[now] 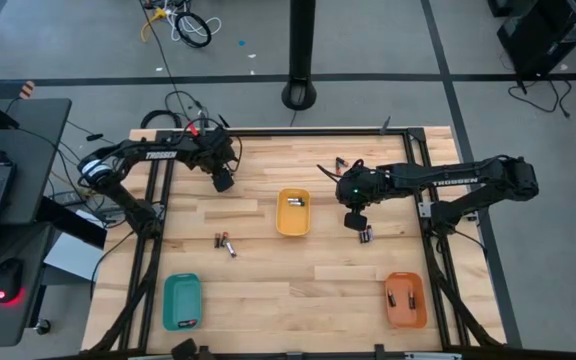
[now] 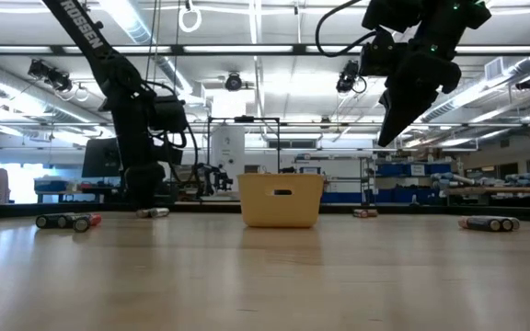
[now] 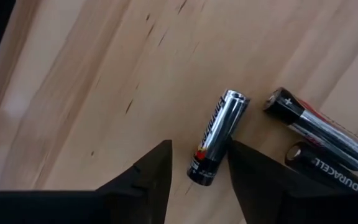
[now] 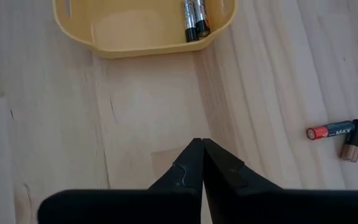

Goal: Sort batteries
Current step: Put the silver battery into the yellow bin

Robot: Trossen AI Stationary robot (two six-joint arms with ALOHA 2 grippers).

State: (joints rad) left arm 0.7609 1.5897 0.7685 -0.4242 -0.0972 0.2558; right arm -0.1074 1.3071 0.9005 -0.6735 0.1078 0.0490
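Note:
In the left wrist view my left gripper is open over the far left part of the table. Its fingers stand on either side of a dark and silver battery that lies flat on the wood. Two more batteries lie just beside it. My right gripper is shut and empty, raised above the table to the right of the yellow tray. Two batteries lie on the table near it. Another small group of batteries lies left of the yellow tray.
The yellow tray holds two batteries. An orange tray at the near right holds two batteries, and a teal tray sits at the near left. Bare wood lies between the trays. A metal frame runs along the table's edges.

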